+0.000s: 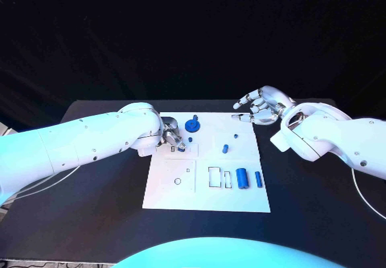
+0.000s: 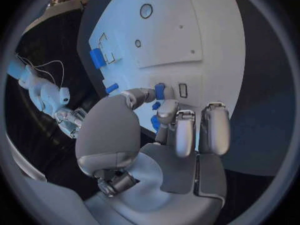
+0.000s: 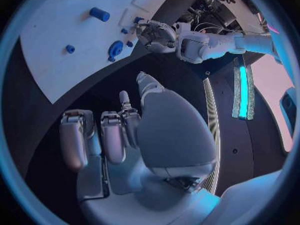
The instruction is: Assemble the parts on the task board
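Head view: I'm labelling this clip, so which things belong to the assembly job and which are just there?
Job:
task board
blue parts, e.g. large cylinder, slim cylinder, round knob piece
left hand, fingers at a small part
right hand, holding nothing

Just there:
black table

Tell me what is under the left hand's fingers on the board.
The left hand pinches a small blue part over the task board. The board beneath its fingers is covered.
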Controlling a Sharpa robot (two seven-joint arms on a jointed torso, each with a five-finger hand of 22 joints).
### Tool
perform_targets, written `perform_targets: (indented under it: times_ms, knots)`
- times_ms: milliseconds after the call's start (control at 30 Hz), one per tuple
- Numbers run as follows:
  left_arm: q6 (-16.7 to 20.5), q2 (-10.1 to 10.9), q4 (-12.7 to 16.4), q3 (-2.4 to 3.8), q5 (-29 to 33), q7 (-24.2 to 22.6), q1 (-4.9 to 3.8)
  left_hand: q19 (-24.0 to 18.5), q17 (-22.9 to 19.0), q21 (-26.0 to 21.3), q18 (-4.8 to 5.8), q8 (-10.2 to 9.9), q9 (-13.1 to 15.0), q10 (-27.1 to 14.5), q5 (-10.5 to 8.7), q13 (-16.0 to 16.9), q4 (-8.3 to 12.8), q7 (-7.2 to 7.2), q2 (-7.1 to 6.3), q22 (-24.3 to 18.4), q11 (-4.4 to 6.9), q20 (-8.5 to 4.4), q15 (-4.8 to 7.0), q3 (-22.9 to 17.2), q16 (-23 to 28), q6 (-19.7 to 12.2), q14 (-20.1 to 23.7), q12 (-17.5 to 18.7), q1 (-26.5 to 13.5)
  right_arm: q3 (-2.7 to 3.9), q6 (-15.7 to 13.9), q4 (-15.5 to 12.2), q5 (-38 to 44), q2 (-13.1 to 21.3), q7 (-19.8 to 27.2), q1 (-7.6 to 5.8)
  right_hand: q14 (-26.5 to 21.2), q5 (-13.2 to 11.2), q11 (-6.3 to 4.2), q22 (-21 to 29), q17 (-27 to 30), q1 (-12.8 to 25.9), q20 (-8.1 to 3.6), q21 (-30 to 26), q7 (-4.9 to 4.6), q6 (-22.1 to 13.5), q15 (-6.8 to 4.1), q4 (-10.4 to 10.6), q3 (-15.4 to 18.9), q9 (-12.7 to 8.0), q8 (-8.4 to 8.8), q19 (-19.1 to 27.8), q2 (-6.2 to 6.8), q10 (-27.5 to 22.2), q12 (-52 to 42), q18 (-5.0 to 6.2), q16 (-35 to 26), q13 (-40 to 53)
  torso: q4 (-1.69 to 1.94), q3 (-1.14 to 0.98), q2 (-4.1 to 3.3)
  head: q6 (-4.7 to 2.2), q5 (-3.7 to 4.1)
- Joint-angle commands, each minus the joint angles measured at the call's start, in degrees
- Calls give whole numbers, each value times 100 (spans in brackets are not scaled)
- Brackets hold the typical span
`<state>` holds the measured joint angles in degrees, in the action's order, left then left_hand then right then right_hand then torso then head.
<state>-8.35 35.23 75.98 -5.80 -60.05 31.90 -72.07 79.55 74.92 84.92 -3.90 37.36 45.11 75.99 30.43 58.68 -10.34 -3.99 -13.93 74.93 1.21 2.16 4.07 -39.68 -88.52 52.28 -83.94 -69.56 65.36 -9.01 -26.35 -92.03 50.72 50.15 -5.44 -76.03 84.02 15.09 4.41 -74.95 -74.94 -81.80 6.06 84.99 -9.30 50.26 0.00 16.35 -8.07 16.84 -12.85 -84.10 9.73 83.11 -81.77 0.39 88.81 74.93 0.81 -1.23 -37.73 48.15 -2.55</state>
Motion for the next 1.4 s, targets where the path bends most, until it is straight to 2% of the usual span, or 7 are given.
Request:
perform_targets:
  times_ms: [33, 500, 733, 1067, 1200, 1300, 1400]
  knots:
    - [-176, -18, -13, -7, -27, 5, 15, 38, 1221, 23, 70, 18, 301, 37, 20, 2, 1135, 71, 41, 82, -4, 2, 29, -1112, -27, 104, -526, -21, 10, 1, 78, -4, 5, -4, 44, 5, 503, 0, -1, -1212, -1117, -4, 18, -19, 7, 22, 23, 6, -37, -3, -25, -316, -70, -21, 19, 92, -24, 684, 0, -4, -4, 3, -2]
    - [-473, -181, -198, -7, -14, 62, 30, 43, 1241, 26, 71, 16, 313, 24, 37, -49, 1124, 71, 47, 90, -5, -1, 28, -1101, -35, 111, -532, 14, -10, 1, 73, -10, 5, 11, 47, 6, 503, 0, -2, -1212, -1117, -5, 17, -20, 7, 20, 23, 4, -40, -4, -26, -316, -71, -25, 23, 93, -24, 680, 0, 0, -8, 27, 16]
    - [-560, -282, -301, -7, 14, 94, 34, 43, 1238, 24, 73, 13, 352, 43, 25, -73, 1053, 84, 131, 94, 1, -1, 29, -1079, -33, 112, -531, 32, -101, 1, 73, -14, 5, 26, 42, 6, 503, 0, -2, -1212, -1117, -5, 17, -20, 7, 20, 23, 4, -40, -4, -26, -316, -71, -25, 23, 93, -24, 680, -2, -3, -6, 41, 11]
    - [-637, -312, -331, -7, 51, 110, 34, 46, 1285, 16, 76, 38, 438, 118, -58, -6, 982, 131, 149, 104, 30, -4, 46, -894, -53, 117, -544, -15, -265, 1, 69, -11, 2, 32, 44, 6, 501, -1, -1, -1212, -1110, 1, 17, -20, 7, 19, 23, 6, -41, -4, -27, -316, -71, -30, 29, 92, -27, 674, 6, -1, 0, 59, 24]
    - [-623, -299, -339, -7, 60, 111, 34, 47, 1290, -2, 78, 24, 496, 148, -178, 1, 831, 202, 150, 105, 73, -18, 72, -489, -55, 105, -546, -21, -450, 1, 64, -9, -7, 34, 51, 6, 501, -2, -1, -1209, -1109, 5, 17, -27, 7, 18, 23, 7, -40, -5, -27, -313, -70, -29, 28, 94, -28, 675, 6, -2, 4, 63, 25]
    - [-602, -282, -342, -7, 63, 116, 34, 46, 1282, -21, 77, -32, 487, 134, -256, 12, 579, 216, 146, 95, 88, -43, 88, 4, -51, 179, -543, -23, -672, 1, 58, -5, -14, 35, 57, 6, 500, -4, -1, -1205, -1104, 14, 17, -33, 6, 16, 23, 11, -36, -5, -27, -310, -67, -35, 35, 96, -29, 668, 8, 0, 3, 55, 24]
    - [-571, -263, -343, -7, 67, 128, 34, 48, 1273, -34, 76, -90, 469, 108, -285, 13, 240, 212, 120, 87, 83, -47, 89, 581, -46, 245, -540, -21, -931, 1, 57, -4, -19, 37, 58, 6, 498, -5, 1, -1198, -1097, 31, 17, -46, 5, 9, 23, 16, -31, -7, -25, -303, -64, -40, 42, 99, -32, 662, 7, 1, 4, 51, 24]
